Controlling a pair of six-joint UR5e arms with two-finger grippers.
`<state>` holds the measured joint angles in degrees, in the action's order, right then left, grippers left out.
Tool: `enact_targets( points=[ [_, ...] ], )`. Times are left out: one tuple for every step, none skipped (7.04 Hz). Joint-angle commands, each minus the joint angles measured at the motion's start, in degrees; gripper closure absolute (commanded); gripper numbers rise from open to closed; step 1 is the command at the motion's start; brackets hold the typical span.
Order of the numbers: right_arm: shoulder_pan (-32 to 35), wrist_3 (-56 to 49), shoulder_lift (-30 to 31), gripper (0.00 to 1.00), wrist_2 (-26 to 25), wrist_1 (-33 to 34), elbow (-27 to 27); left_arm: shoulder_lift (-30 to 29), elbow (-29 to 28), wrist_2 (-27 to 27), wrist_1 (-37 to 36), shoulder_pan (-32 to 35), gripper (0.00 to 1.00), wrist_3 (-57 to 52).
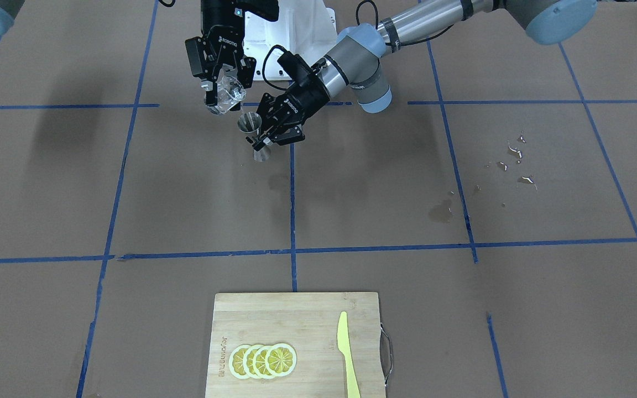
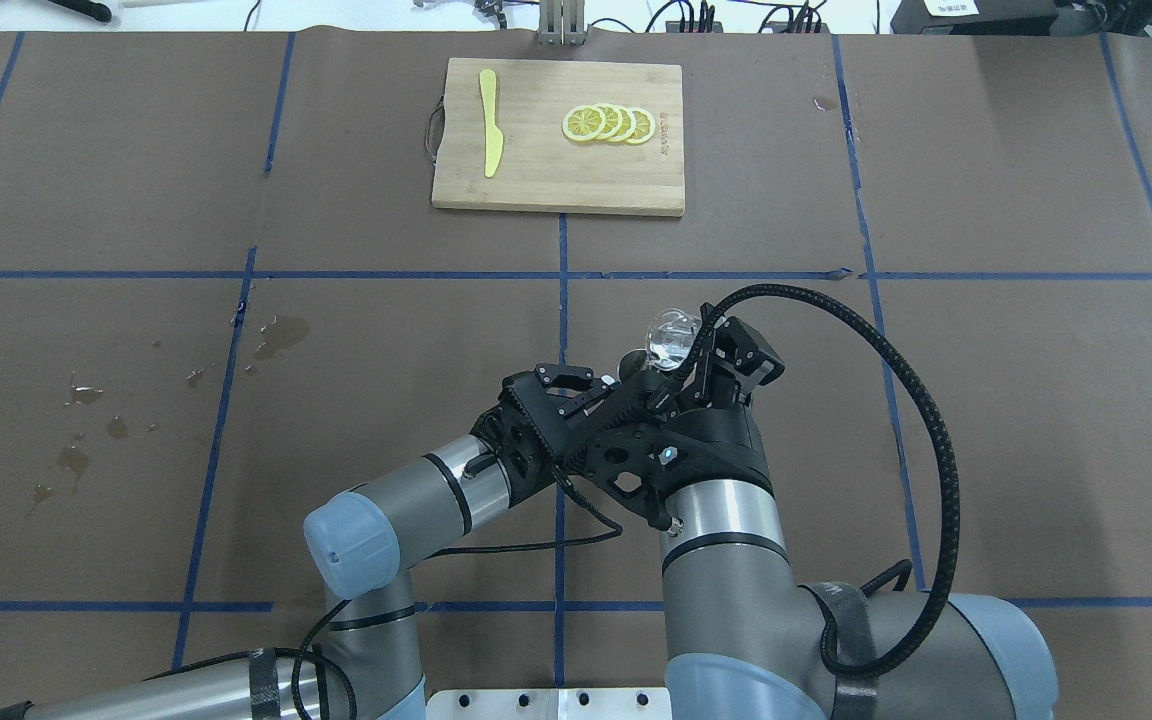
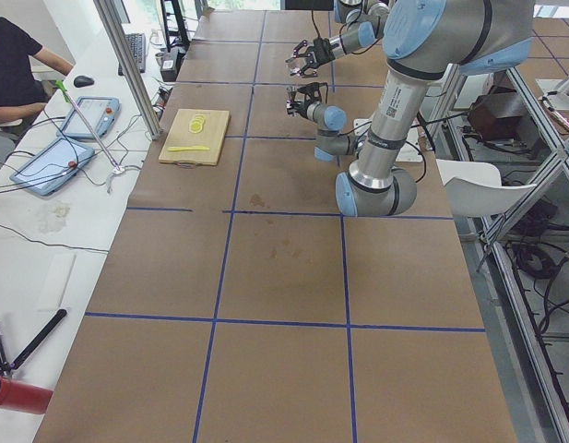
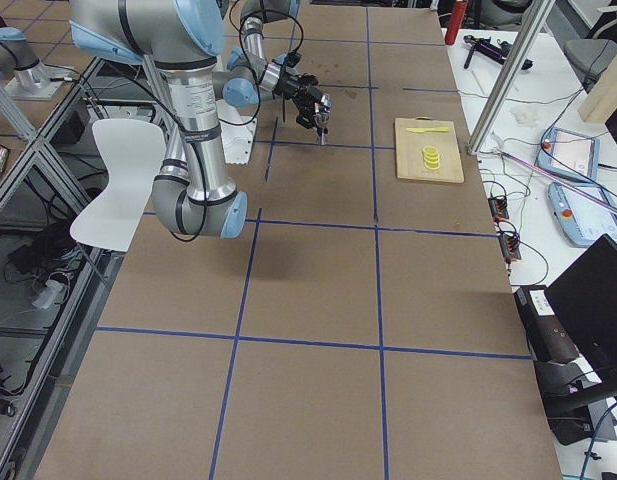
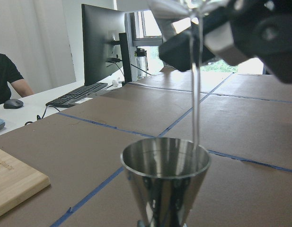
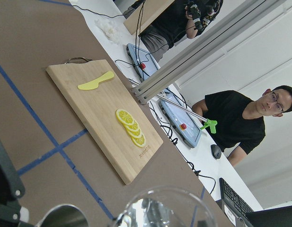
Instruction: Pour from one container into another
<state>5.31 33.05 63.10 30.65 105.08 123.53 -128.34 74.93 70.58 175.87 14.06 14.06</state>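
The clear glass measuring cup [image 1: 223,95] hangs tipped over, with my right gripper [image 1: 224,83] shut on it. A thin stream [image 5: 197,94] runs from its lip into the steel jigger [image 5: 164,179]. Just below and beside the cup, the hourglass-shaped jigger [image 1: 250,122] is held upright above the table at its waist, my left gripper [image 1: 260,141] shut on it. From overhead the glass cup [image 2: 669,336] shows beyond the right wrist, and the left gripper [image 2: 586,385] sits close to its left. In the right wrist view the cup's rim [image 6: 167,210] fills the bottom edge.
A bamboo cutting board [image 1: 296,309] lies at the table's operator side with lemon slices [image 1: 263,360] and a yellow plastic knife [image 1: 347,354]. Spilled drops [image 1: 517,160] and a wet stain [image 1: 441,210] mark the paper on the robot's left. An operator [image 6: 245,118] sits beyond the table.
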Motion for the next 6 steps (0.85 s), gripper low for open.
enact_targets(
  points=[
    [0.0,-1.0,-0.5,0.86,0.0,0.7,0.0,0.0,0.0,0.0,0.0,-0.1,1.00,0.0],
    [0.0,-2.0,-0.5,0.87,0.0,0.7,0.0,0.1,0.0,-0.1,0.0,-0.2,1.00,0.0],
    [0.1,-2.2,-0.5,0.87,0.0,0.9,-0.1,0.1,0.0,-0.2,0.0,-0.2,1.00,0.0],
    [0.2,-2.7,-0.8,0.88,0.1,2.7,0.0,0.2,0.0,-0.3,0.0,-0.2,1.00,0.0],
    [0.4,-3.8,-1.2,0.88,0.0,2.7,-0.1,0.2,0.0,-0.4,0.0,-0.3,1.00,0.0],
    [0.4,-4.2,-1.3,0.88,0.0,2.7,-0.2,0.2,0.0,-0.4,0.0,-0.4,1.00,0.0]
  ],
)
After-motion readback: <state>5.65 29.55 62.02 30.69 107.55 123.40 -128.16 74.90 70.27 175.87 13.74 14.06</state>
